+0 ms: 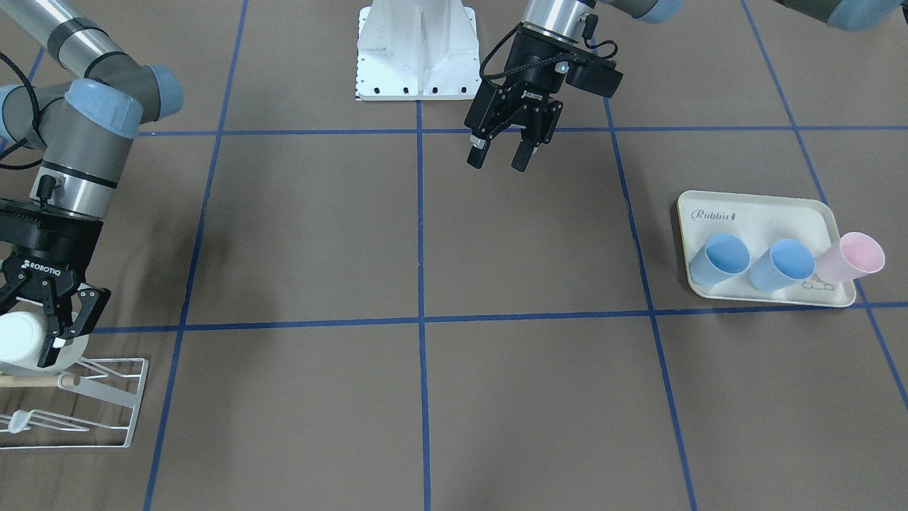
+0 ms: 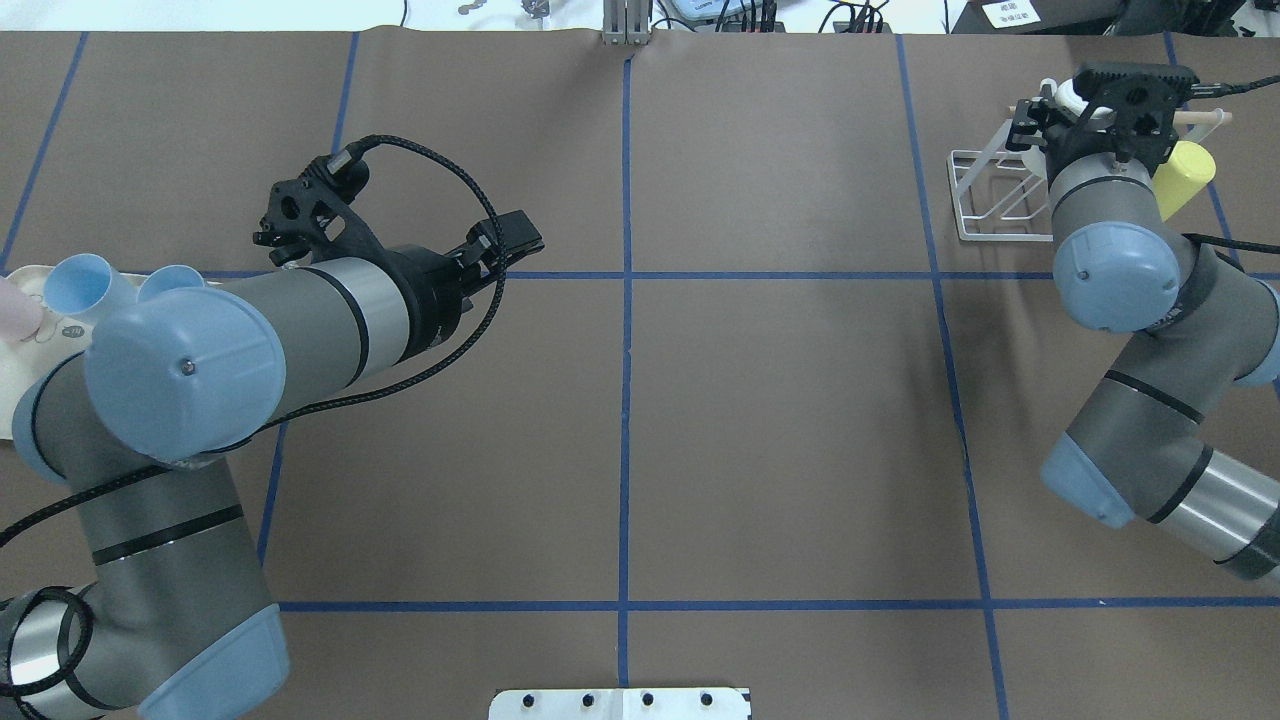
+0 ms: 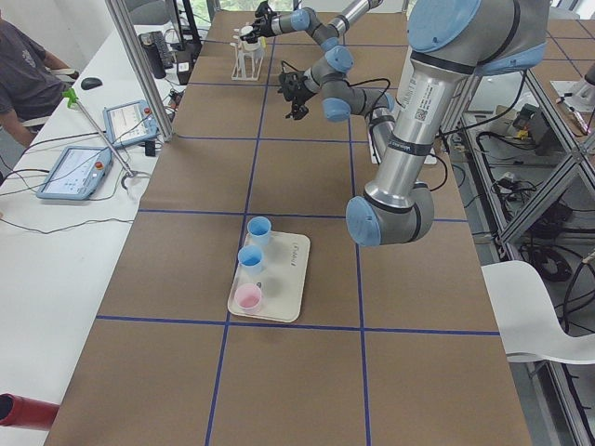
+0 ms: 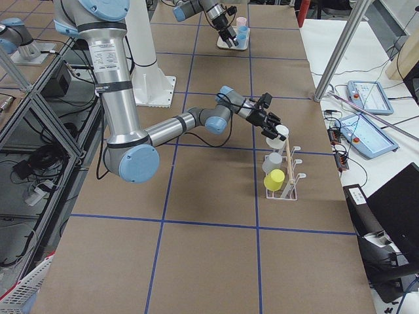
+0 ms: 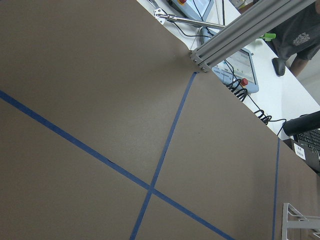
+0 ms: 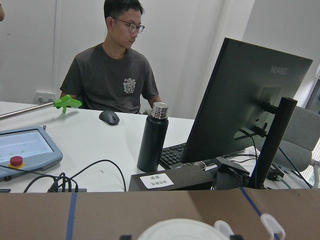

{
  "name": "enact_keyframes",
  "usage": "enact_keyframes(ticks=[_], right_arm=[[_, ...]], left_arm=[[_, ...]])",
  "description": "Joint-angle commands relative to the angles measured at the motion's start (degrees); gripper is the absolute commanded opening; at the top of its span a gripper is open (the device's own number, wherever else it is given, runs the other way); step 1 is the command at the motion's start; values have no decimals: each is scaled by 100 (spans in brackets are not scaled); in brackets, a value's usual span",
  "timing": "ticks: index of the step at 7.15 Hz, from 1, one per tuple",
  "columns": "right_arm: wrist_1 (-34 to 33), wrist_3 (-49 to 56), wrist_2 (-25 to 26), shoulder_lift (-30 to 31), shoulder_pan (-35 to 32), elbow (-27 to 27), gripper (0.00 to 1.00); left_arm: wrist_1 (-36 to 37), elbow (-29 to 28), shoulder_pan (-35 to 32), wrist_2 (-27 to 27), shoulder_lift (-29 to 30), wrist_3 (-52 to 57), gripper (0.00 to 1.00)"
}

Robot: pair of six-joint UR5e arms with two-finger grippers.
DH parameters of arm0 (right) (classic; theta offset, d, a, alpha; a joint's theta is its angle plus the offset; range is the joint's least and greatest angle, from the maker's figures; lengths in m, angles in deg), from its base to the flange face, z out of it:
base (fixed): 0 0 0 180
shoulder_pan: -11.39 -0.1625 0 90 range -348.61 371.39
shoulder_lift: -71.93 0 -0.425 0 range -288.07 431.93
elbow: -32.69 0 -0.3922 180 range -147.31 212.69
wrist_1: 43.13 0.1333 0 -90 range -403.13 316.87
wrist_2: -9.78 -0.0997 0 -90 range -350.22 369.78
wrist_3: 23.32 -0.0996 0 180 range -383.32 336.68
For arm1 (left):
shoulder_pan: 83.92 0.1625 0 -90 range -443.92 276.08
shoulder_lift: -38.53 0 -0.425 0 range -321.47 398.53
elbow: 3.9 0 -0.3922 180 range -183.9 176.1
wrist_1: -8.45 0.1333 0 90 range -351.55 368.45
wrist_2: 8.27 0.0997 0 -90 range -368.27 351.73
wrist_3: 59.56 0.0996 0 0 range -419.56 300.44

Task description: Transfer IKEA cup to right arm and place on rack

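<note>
Brown paper table (image 1: 319,234) with a blue tape grid; desk with monitor (image 6: 250,105) beyond. White IKEA cup (image 1: 15,335) lies tipped sideways, pinched between right gripper (image 1: 42,344) fingers, just over white wire rack (image 1: 113,397) by its wooden dowel (image 1: 32,381). Left gripper (image 1: 500,152) spread, empty, well apart.

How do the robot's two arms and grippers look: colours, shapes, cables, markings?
The left arm and right arm are silver-grey tubes with dark grey joints, light blue round caps and thin black bands. The left gripper and right gripper are black, each with white ROBOTIQ lettering and two jaws. A black braided cable loops beside the left wrist.
</note>
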State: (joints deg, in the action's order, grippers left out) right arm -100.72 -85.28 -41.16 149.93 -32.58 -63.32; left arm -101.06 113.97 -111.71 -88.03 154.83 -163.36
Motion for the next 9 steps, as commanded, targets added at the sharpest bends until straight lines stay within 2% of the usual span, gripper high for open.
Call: enact_keyframes(ticks=[1,6,7,8,9], right_arm=[[1,-9,-4,83,-6,21,0],[1,-44,-12,83,161,100,0],[1,-35,-12,84,161,109,17],[10,-44,-4,92,161,179,99],[10,-27,-12,101,152,127,100]], left_arm=[[0,0,10,-5,7,0,100],[0,0,1,-5,-2,-27,100],[0,0,1,-5,-2,-27,100],[0,8,1,-5,-2,-35,100],[-9,8,1,-5,-2,-36,100]])
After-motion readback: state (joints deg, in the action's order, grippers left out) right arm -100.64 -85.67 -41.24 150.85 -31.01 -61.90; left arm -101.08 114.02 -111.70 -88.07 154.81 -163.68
